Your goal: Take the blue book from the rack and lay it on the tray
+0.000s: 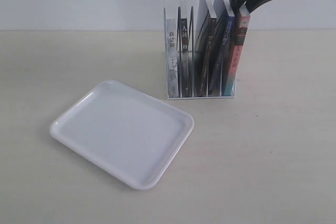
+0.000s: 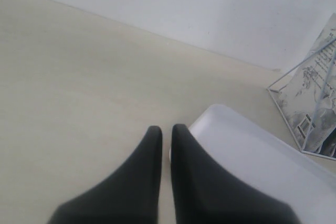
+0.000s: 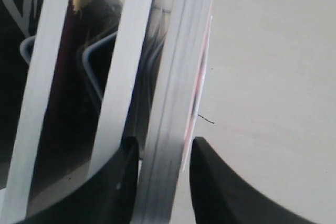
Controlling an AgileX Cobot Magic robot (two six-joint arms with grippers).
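Observation:
The white wire rack stands at the back with several upright books. The blue book shows its dark blue spine, second from the right, leaning beside the book with the pink-to-teal spine. My right gripper hangs over the tops of these two books. In the right wrist view my right gripper is open, its jaws on either side of a page block with a pink cover edge, with a gap at one finger. The white tray lies in front left. My left gripper is shut and empty by the tray's corner.
Black-spined books and a white-spined book fill the rack's other slots. The rack's wire edge and a book cover show in the left wrist view. A white wall runs behind the beige table.

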